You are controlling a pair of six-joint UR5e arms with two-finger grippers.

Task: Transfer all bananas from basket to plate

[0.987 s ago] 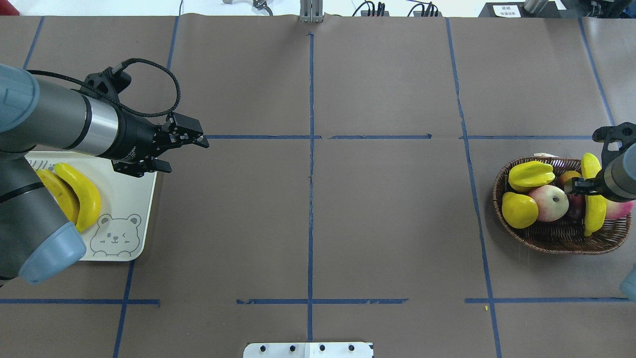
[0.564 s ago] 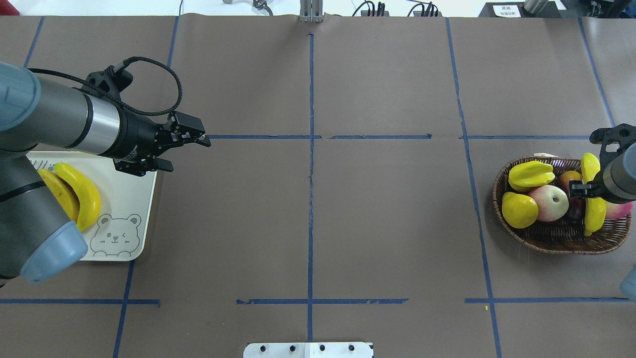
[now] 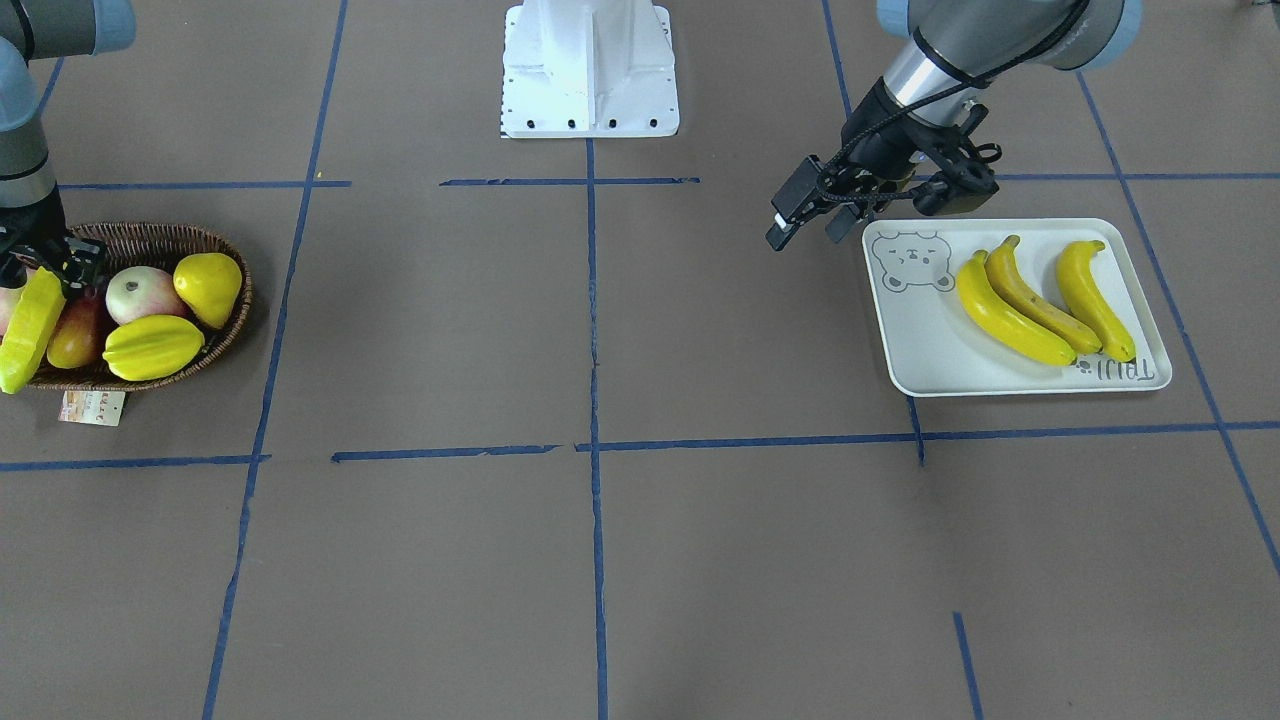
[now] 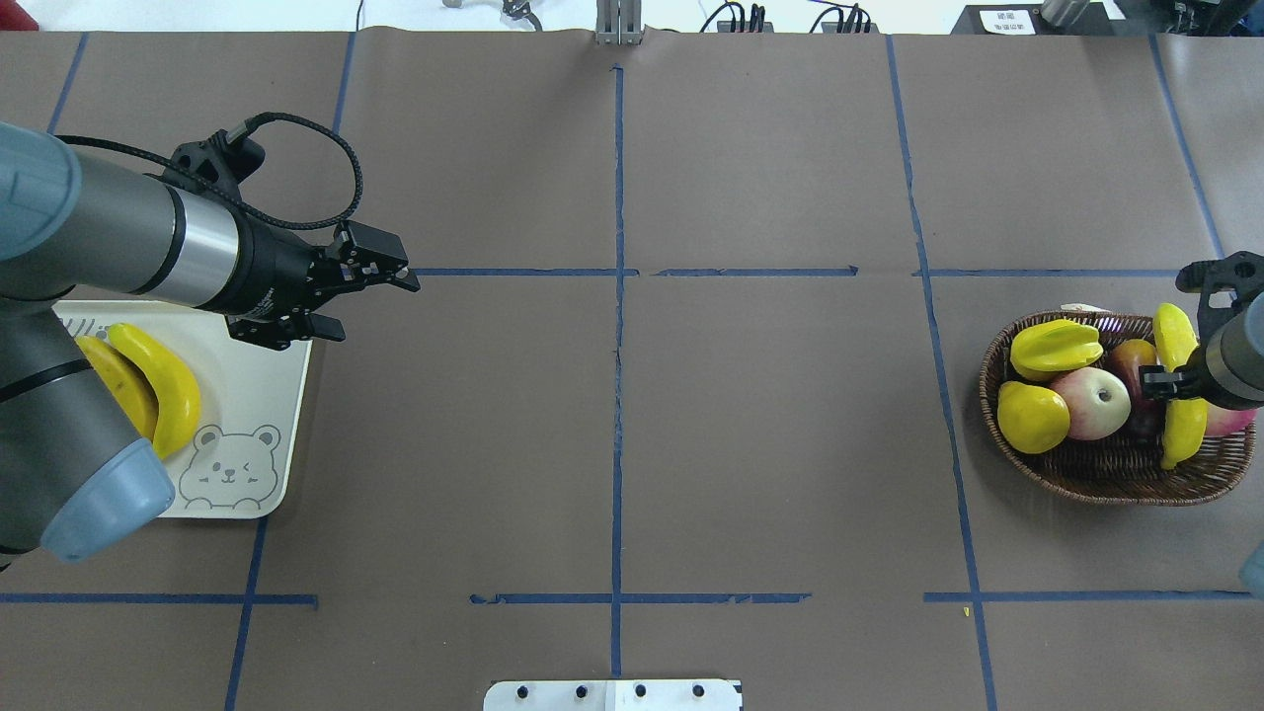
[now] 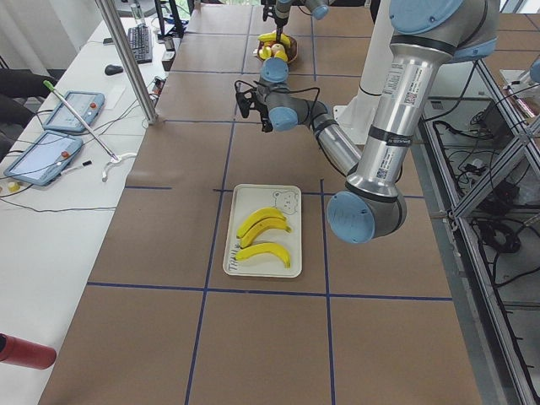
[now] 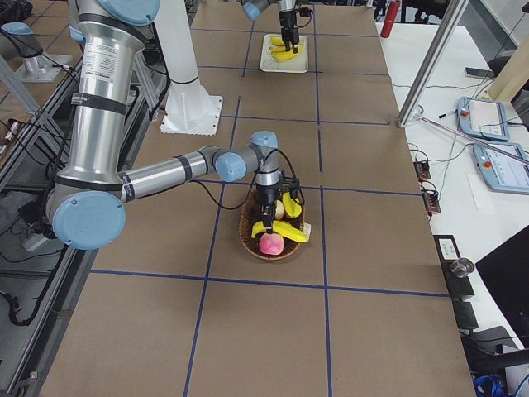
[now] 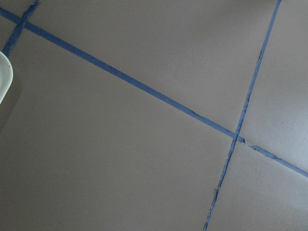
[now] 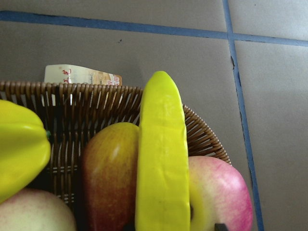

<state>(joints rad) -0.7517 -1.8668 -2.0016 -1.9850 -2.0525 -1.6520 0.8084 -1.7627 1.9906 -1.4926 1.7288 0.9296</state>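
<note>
One banana stands tilted over the brown wicker basket, and my right gripper is closing on its middle. The right wrist view shows this banana running down between the fingers, above the other fruit. From the front, the banana reaches past the basket rim. Three bananas lie side by side on the white plate with the bear drawing. My left gripper hovers open and empty just beyond the plate corner.
The basket also holds a starfruit, a yellow pear, an apple, a reddish mango and a pink apple. A paper tag lies behind the basket. Blue tape lines cross the brown table between basket and plate.
My right gripper has begun to close on the banana. The left arm has barely moved.
</note>
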